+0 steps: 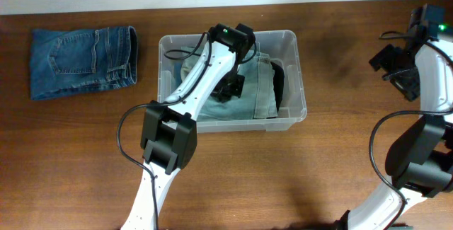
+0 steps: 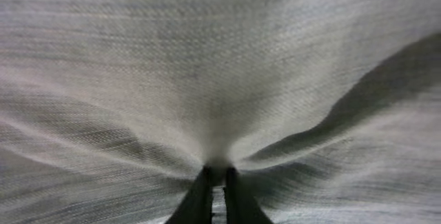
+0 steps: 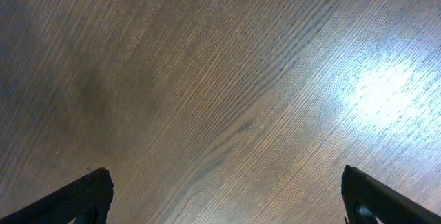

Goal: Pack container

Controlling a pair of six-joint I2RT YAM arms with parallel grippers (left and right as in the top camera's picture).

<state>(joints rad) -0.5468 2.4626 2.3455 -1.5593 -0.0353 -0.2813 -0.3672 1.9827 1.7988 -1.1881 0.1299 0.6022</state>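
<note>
Clear rect. container (image 1: 300, 81), upright, part-filled

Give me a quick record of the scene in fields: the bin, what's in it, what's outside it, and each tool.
bin: clear container, mid-table, open top
inside: pale grey jeans; a dark item beside them, unclear what
left arm: left tool down in the container, shut on a pinch of the pale grey jeans
right arm: right tool open over bare table, holding nothing
outside: folded blue jeans on the table, apart from the container

Blue jeans (image 1: 81, 61) (faded seams); pale grey-green jeans (image 1: 262, 88), perhaps washed denim; clear container (image 1: 300, 67); brown wood-grain table (image 1: 340, 166).
</note>
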